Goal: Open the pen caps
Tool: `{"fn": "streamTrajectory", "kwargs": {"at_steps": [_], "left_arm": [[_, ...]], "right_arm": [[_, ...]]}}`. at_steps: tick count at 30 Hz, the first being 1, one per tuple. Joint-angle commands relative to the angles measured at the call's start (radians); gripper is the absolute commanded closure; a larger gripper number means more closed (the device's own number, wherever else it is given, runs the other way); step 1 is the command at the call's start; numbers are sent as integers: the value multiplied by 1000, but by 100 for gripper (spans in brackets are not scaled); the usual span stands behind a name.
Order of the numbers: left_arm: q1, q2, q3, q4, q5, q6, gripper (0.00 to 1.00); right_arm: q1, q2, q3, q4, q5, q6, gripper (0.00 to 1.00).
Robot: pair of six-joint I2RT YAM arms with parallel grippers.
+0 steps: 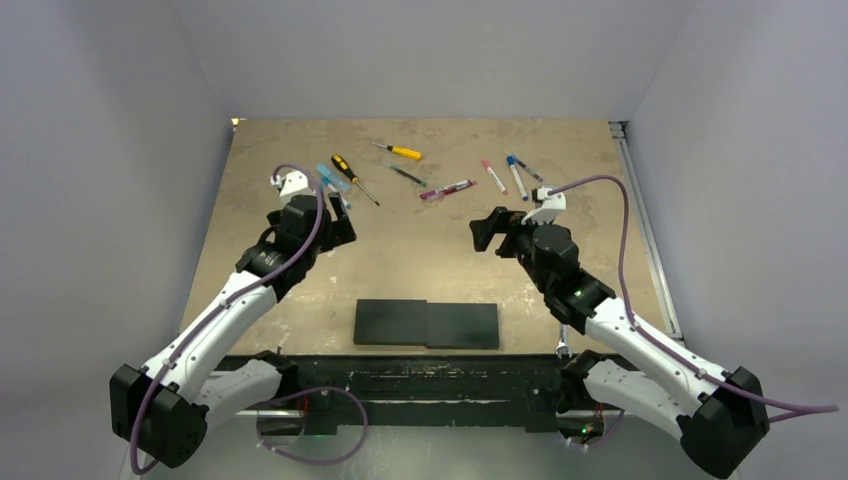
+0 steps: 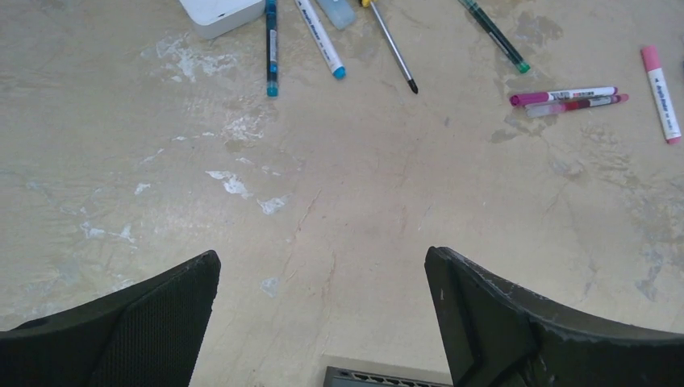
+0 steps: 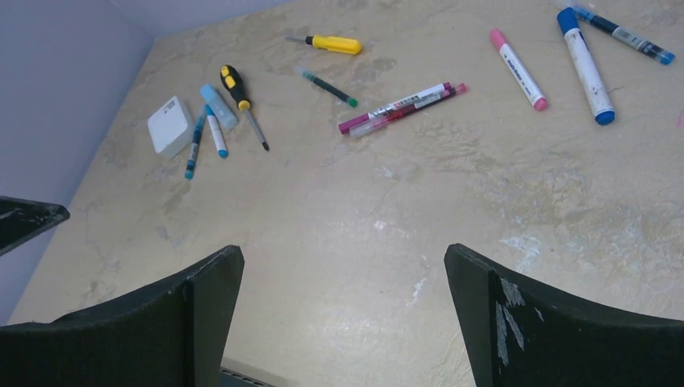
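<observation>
Both pairs of jaws stand wide open, holding nothing, above bare surface (image 2: 347, 201). The pen caps (image 3: 498, 38) sit on their pens, all lying flat ahead of the jaws.

Ahead-right of the right jaws lie the pink pen (image 3: 519, 69) and blue marker (image 3: 586, 68). Their long axes are near parallel, slanting away leftward, caps at the far ends. A dark pen (image 3: 625, 32) lies just beside the marker's far end. Straight ahead is the magenta pair (image 3: 399, 106), touching and lying crosswise, magenta cap leftmost.

Ahead-left of the left jaws, the teal pen (image 2: 271, 48) and white pen (image 2: 320, 36) point nearly straight away, blue ends nearest, just beside a white box (image 2: 219, 12). A screwdriver (image 2: 391, 48) and green pen (image 2: 494, 34) lie between the groups.
</observation>
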Motion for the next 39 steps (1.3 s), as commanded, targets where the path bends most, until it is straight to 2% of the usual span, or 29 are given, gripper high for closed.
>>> {"fn": "streamTrajectory", "kwargs": {"at_steps": [1, 7, 14, 19, 23, 26, 29, 31, 36, 39], "left_arm": [[3, -2, 23, -16, -32, 13, 1], [3, -67, -3, 30, 4, 55, 1], [3, -60, 7, 25, 46, 87, 3], [-11, -50, -2, 32, 68, 89, 5], [-40, -3, 7, -12, 18, 51, 7], [-101, 23, 6, -19, -15, 18, 10], [-244, 59, 24, -43, -134, -14, 10], [-307, 72, 32, -54, -170, -36, 9], [-310, -23, -27, 22, -143, -36, 7], [-310, -86, -63, 68, -148, -47, 3]], "right_arm": [[-1, -27, 40, 65, 63, -5, 1], [-1, -80, 10, 80, 107, -27, 1], [-1, -50, 61, 22, 21, -107, 2], [0, 47, 115, -29, 10, -105, 6], [-2, 164, 176, -148, 31, 15, 3], [-6, 202, 196, -184, 82, 86, 1], [-18, 181, 196, -197, 110, 119, 1], [-42, 157, 194, -218, 106, 126, 1], [-136, 65, 158, -288, 84, 129, 1], [-288, 11, 128, -331, 33, 133, 4]]}}
